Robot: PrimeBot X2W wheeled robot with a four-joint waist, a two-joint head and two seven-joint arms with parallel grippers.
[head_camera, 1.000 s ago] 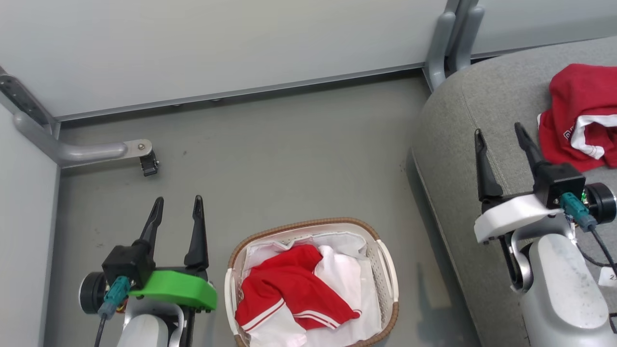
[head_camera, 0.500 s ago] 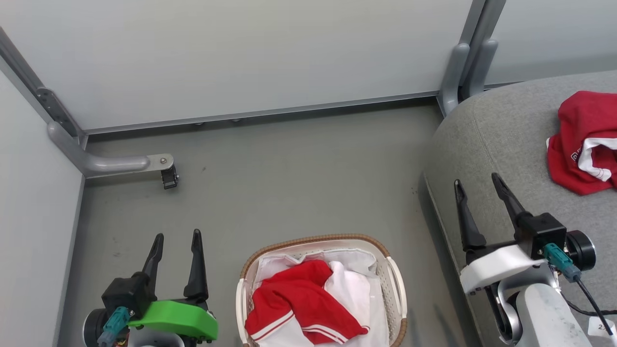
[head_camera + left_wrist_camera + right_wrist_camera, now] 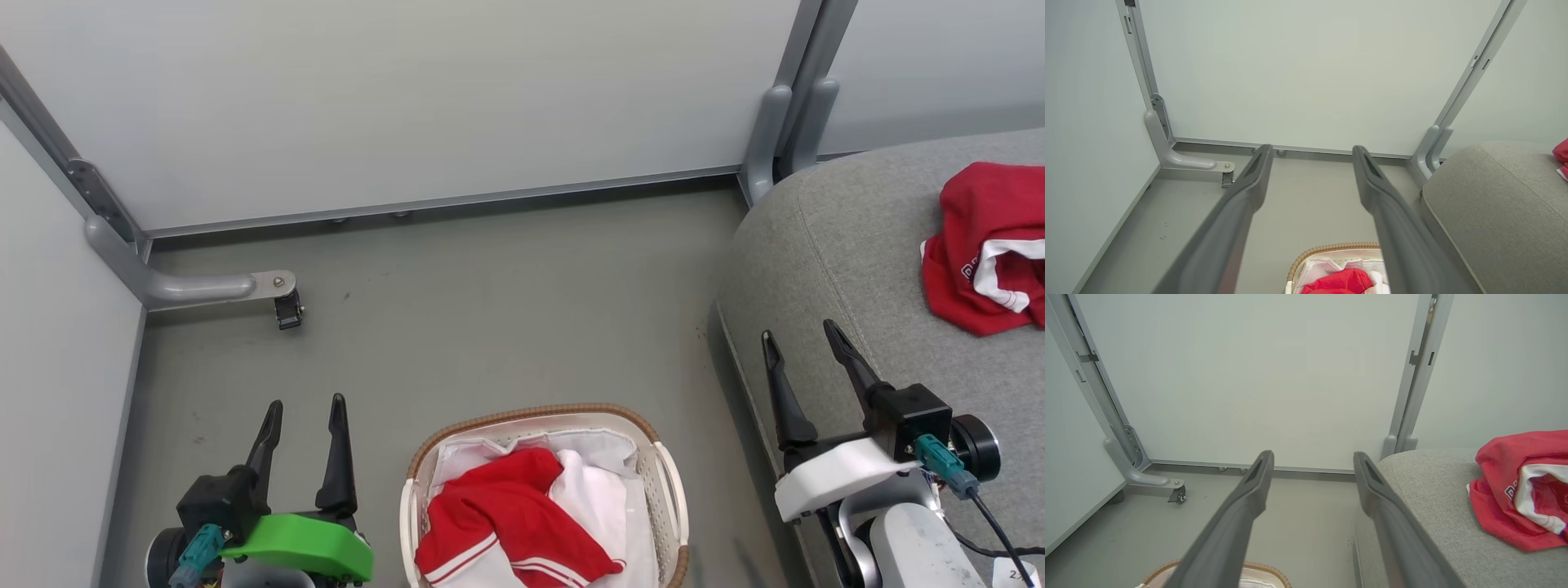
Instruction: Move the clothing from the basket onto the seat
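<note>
Head view: left tool [image 3: 306, 402] is seen low on the left above the floor [image 3: 490, 286], fingers apart, nothing held. Right tool [image 3: 798, 330] is seen over the seat [image 3: 841, 245] edge, fingers apart, nothing held. One red garment [image 3: 498, 514] is lying in the basket [image 3: 531, 411] on a white liner [image 3: 604, 498]. A second red garment [image 3: 971, 245] is lying on the seat, well apart from the right tool.

Left wrist view: left tool [image 3: 1312, 148] fingers are spread; basket [image 3: 1331, 247] and red garment [image 3: 1343, 281] are seen at the bottom edge.

Right wrist view: right tool [image 3: 1312, 454] fingers are spread; second red garment [image 3: 1502, 498] is seen on the seat [image 3: 1425, 490].
</note>
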